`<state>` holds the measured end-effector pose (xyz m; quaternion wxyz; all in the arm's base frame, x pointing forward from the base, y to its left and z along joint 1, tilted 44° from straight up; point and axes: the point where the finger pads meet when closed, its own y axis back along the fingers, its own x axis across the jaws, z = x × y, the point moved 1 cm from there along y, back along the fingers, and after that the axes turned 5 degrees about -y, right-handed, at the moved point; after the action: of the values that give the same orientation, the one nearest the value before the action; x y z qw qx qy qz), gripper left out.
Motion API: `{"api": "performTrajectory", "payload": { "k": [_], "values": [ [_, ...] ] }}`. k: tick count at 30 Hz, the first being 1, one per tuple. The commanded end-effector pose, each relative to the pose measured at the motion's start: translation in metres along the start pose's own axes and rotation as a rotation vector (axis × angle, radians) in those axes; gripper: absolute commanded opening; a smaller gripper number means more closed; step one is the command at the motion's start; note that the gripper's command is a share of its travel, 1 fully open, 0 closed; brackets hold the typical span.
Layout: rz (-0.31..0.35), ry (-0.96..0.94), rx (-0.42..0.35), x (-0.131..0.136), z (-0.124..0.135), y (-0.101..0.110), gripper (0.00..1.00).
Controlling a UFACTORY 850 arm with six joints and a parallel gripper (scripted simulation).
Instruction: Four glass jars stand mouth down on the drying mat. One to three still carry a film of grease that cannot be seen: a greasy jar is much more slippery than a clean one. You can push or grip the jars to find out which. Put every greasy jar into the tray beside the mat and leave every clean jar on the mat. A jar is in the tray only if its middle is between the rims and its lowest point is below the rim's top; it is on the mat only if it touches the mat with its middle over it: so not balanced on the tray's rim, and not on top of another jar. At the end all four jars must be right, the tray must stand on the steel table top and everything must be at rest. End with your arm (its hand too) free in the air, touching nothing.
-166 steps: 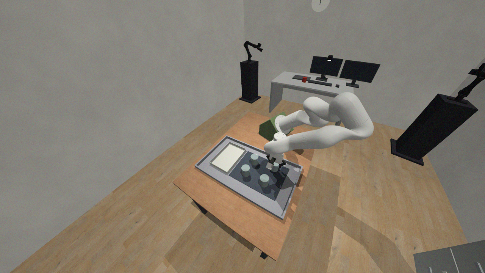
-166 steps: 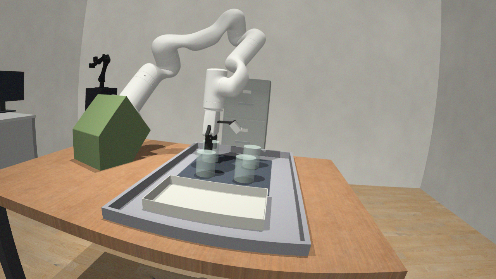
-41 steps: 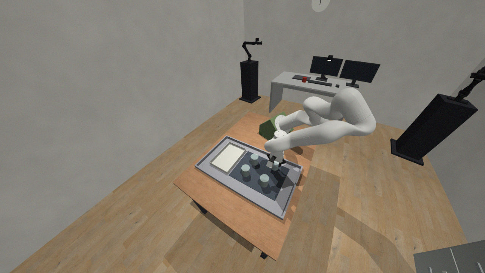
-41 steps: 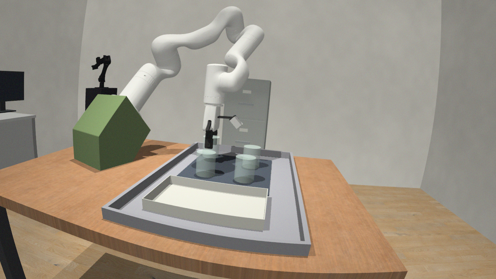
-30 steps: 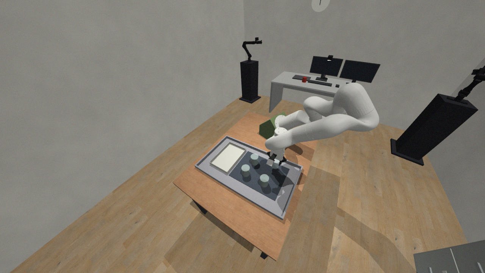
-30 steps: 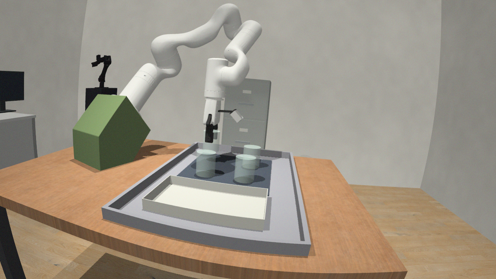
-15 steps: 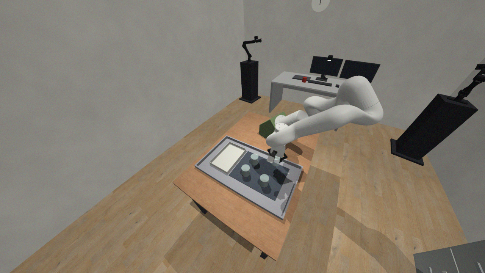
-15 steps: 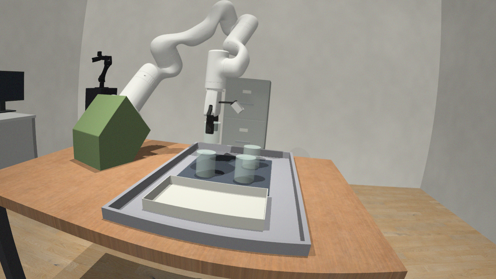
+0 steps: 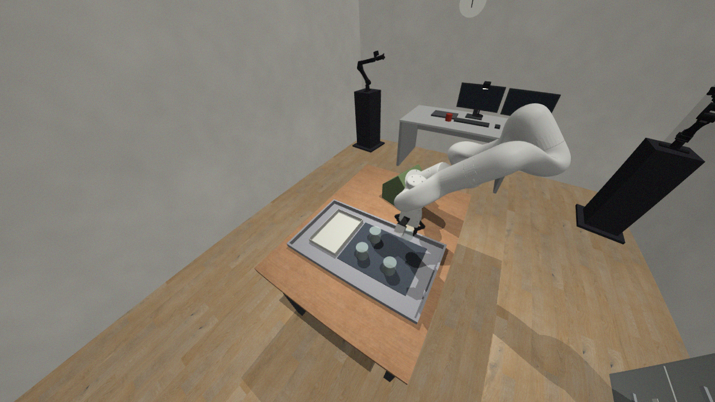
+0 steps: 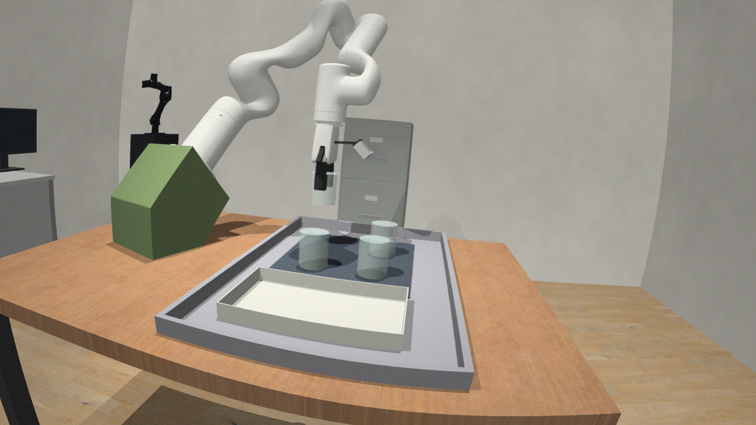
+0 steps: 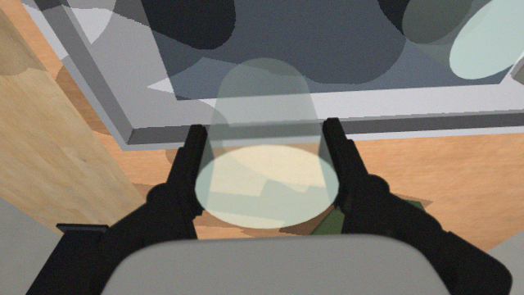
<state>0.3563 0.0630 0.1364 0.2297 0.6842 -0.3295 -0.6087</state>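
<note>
A glass jar (image 9: 409, 232) (image 10: 323, 195) (image 11: 267, 186) is gripped between the two black fingers of the hand (image 9: 409, 227) (image 10: 322, 180) (image 11: 264, 139), which are closed on opposite sides of its wall. The jar is held upright and raised in the air, above the level of the drying mat (image 9: 376, 272) (image 10: 343, 270) (image 11: 311, 45) and of the three other jars. The hand is pointed downward and is carried at the end of the white arm (image 9: 480, 170) (image 10: 332, 92), by which a high arch is formed over the surface (image 9: 319, 295) (image 10: 507, 311) (image 11: 430, 164).

Three glass jars are shown standing on the mat, apart from one another. One jar (image 9: 375, 234) (image 10: 313, 251) is placed on the side nearer the green angular block (image 9: 393, 191) (image 10: 176, 206). A second jar (image 9: 362, 251) (image 10: 372, 260) is located near the tray, toward the side farther from the block. A third jar (image 9: 389, 266) (image 10: 388, 230) is positioned farther from the tray and, in the exterior view, is partly overlapped by the second.

The cream rectangular tray (image 9: 314, 242) (image 10: 312, 326) is set beside the mat, with no jar contained in it. Both mat and tray are enclosed by the raised grey rim (image 9: 349, 288) (image 10: 312, 364) (image 11: 409, 124) of the steel top, which is borne by the wooden surface. Cleanliness of the glass cannot be determined by eye.
</note>
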Motion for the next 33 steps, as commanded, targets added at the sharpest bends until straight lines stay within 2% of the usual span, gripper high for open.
{"api": "performTrajectory", "payload": {
  "k": [1, 7, 33],
  "values": [
    [0.0, 0.0, 0.0, 0.0, -0.001, 0.012, 0.0],
    [0.0, 0.0, 0.0, 0.0, -0.001, 0.028, 0.0],
    [0.0, 0.0, 0.0, 0.07, -0.023, 0.028, 0.0]
  ]
}}
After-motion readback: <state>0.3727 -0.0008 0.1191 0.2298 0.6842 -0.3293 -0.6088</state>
